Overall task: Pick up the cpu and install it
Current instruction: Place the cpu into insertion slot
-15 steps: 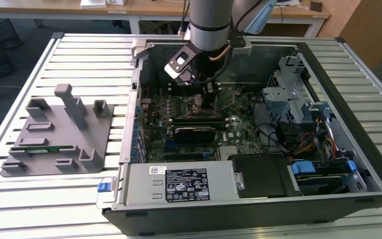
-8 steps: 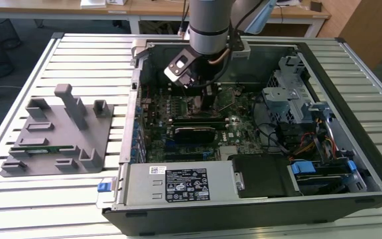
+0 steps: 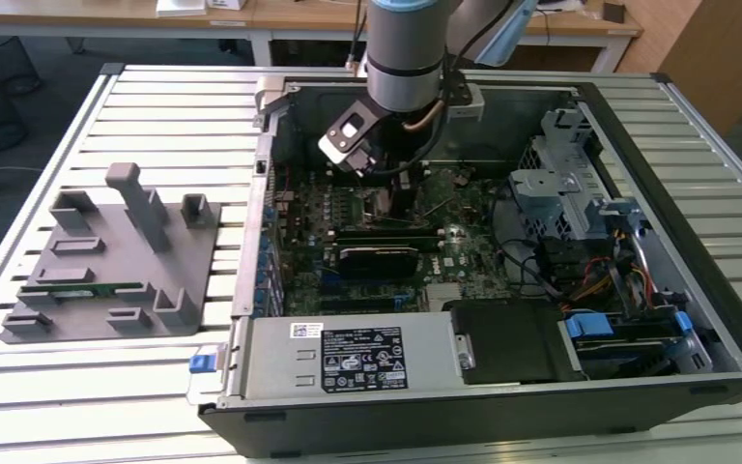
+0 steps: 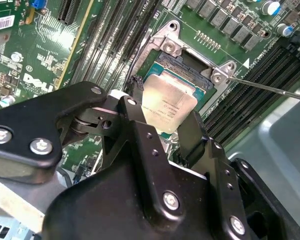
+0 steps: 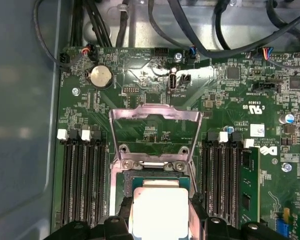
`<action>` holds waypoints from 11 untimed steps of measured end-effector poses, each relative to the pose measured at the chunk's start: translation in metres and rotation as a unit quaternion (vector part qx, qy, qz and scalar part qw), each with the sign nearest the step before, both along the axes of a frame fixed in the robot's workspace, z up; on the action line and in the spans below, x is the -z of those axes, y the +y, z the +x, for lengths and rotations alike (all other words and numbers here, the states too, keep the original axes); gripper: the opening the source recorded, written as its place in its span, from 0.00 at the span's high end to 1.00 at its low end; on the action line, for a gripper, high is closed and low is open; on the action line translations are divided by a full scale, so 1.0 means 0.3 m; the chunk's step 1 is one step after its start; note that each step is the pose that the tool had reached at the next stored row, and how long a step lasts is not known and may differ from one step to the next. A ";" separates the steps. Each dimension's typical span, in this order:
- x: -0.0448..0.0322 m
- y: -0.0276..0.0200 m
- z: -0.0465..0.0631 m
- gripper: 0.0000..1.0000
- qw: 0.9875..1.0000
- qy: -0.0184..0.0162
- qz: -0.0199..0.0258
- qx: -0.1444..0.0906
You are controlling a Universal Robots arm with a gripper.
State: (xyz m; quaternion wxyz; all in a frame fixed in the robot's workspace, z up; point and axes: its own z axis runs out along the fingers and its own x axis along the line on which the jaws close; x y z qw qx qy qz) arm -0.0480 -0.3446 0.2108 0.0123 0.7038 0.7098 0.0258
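The cpu (image 4: 169, 106), a flat silver square, sits between my gripper's black fingers (image 4: 133, 116), and the gripper (image 4: 162, 120) is shut on its two sides. It hangs slightly tilted just above the open black-framed socket (image 4: 186, 64) on the green motherboard. In the first wrist view the cpu (image 5: 160, 210) covers most of the socket (image 5: 157, 181), with the gripper (image 5: 160, 222) around it. The socket's metal load plate (image 5: 155, 131) stands flipped open, and its thin lever (image 4: 270, 88) juts out to one side. In the exterior view the arm's wrist (image 3: 397, 97) reaches down into the open computer case (image 3: 255, 203).
Memory slots (image 5: 80, 180) flank the socket, and a green memory stick (image 5: 249, 180) stands in one. Cables (image 5: 190, 30) run along the case wall. A power supply (image 3: 345, 358) and drive cage (image 3: 571, 193) crowd the case. A grey fixture tray (image 3: 107, 256) lies at the exterior view's left.
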 end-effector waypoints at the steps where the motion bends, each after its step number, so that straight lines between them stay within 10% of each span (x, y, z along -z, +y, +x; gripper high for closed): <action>1: 0.000 0.000 0.000 0.47 1.000 0.000 0.000 0.000; 11: 0.007 0.020 -0.001 0.47 1.000 0.000 0.000 0.001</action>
